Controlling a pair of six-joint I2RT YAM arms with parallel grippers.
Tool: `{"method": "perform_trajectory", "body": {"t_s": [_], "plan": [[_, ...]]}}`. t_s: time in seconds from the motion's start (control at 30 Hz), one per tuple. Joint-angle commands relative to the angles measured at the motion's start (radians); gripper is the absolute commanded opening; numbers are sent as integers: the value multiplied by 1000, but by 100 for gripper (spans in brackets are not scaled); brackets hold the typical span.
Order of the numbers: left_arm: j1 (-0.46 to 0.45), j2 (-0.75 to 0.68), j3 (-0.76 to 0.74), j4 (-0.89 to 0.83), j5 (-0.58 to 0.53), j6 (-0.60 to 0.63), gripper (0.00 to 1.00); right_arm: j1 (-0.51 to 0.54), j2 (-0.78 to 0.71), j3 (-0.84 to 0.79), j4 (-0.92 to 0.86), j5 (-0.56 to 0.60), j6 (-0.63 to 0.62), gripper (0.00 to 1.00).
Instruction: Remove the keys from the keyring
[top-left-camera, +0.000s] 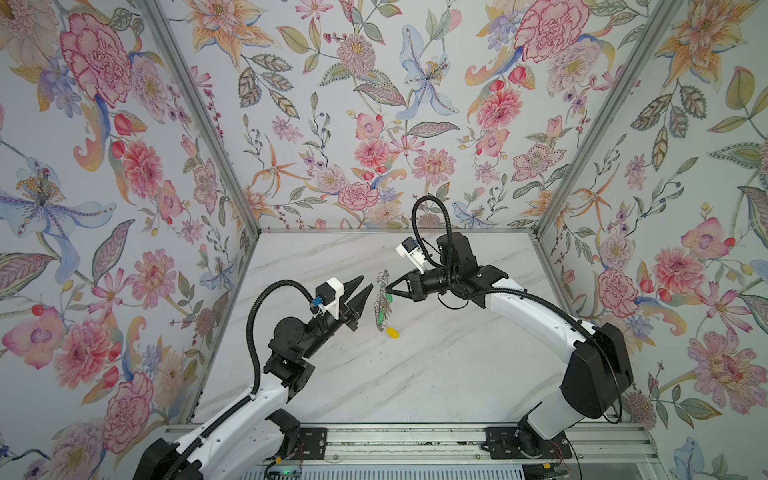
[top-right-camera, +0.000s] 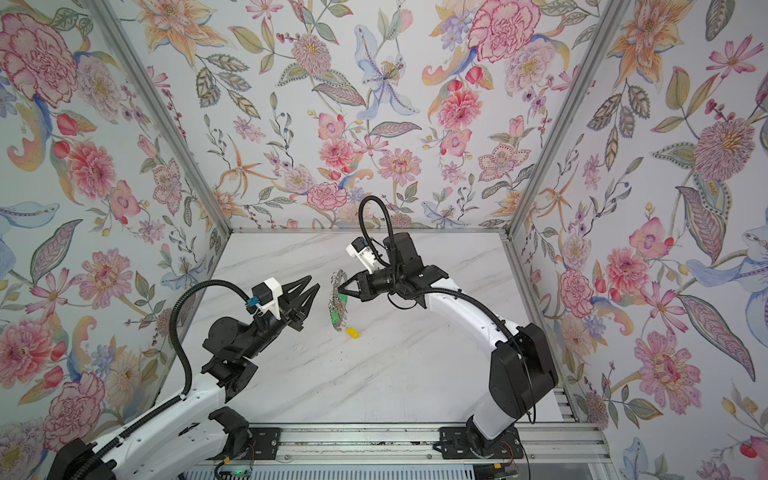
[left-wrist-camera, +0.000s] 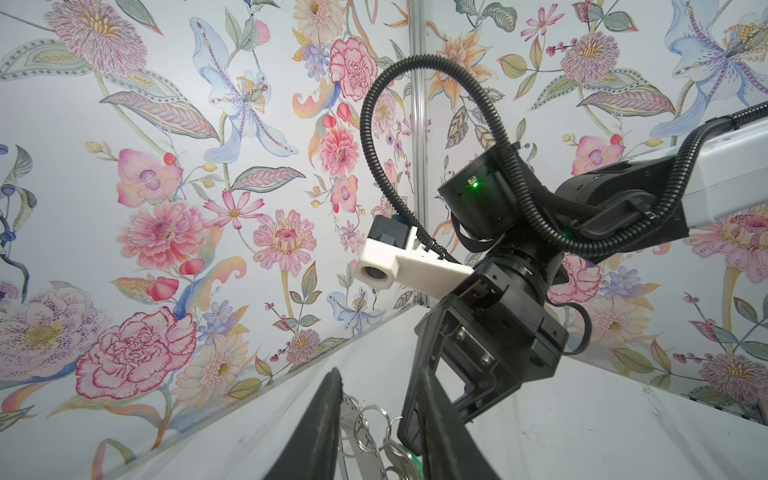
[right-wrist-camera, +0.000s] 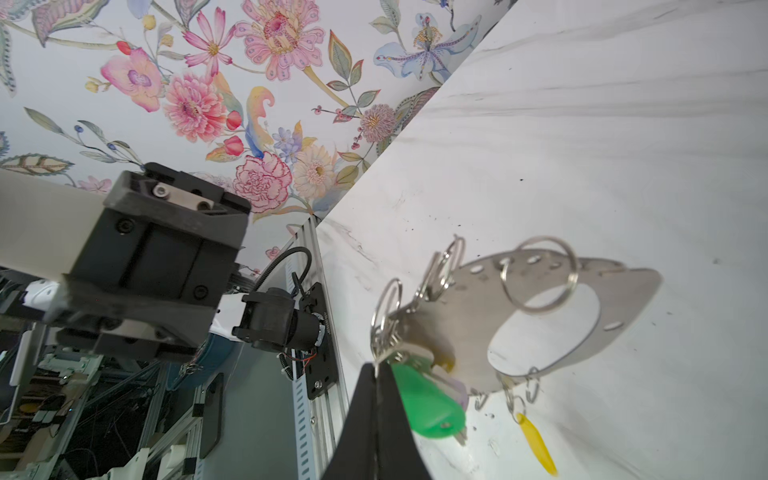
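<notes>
The keyring (top-left-camera: 381, 300) (top-right-camera: 337, 305) hangs edge-on above the marble table in both top views. It is a flat grey crescent plate (right-wrist-camera: 465, 324) with wire rings (left-wrist-camera: 374, 422) along its edge. My right gripper (top-left-camera: 388, 289) (top-right-camera: 340, 289) (right-wrist-camera: 376, 370) is shut on one wire ring and holds the keyring up. Keys with a green tag (right-wrist-camera: 428, 407) (top-left-camera: 389, 298) and a yellow tag (right-wrist-camera: 538, 442) (top-left-camera: 392, 332) (top-right-camera: 352, 331) dangle from it. My left gripper (top-left-camera: 365, 282) (top-right-camera: 314, 281) (left-wrist-camera: 380, 374) is open, its tips just left of the keyring and holding nothing.
The white marble table (top-left-camera: 415, 374) is enclosed by floral walls on three sides. An aluminium rail (top-left-camera: 415, 436) with both arm bases runs along the front edge. The right wrist camera (left-wrist-camera: 374, 272) faces my left gripper at close range.
</notes>
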Motion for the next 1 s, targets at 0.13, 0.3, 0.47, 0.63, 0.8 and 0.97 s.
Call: {"method": "perform_trajectory", "body": {"t_s": [0.13, 0.3, 0.47, 0.63, 0.8, 0.97], "plan": [[-6, 15, 57, -140, 11, 53, 35, 21, -25, 66, -135, 132, -131, 0], [-7, 53, 94, -223, 45, 64, 31, 22, -48, 71, -159, 198, -180, 0], [-5, 95, 111, -245, 74, 60, 35, 62, -57, 71, -177, 220, -217, 0], [-5, 127, 154, -312, 99, 99, 45, 84, -62, 92, -226, 256, -263, 0], [-5, 168, 224, -443, 152, 163, 50, 83, -71, 101, -255, 258, -292, 0], [-5, 203, 252, -499, 182, 175, 53, 86, -74, 125, -341, 278, -373, 0]]}}
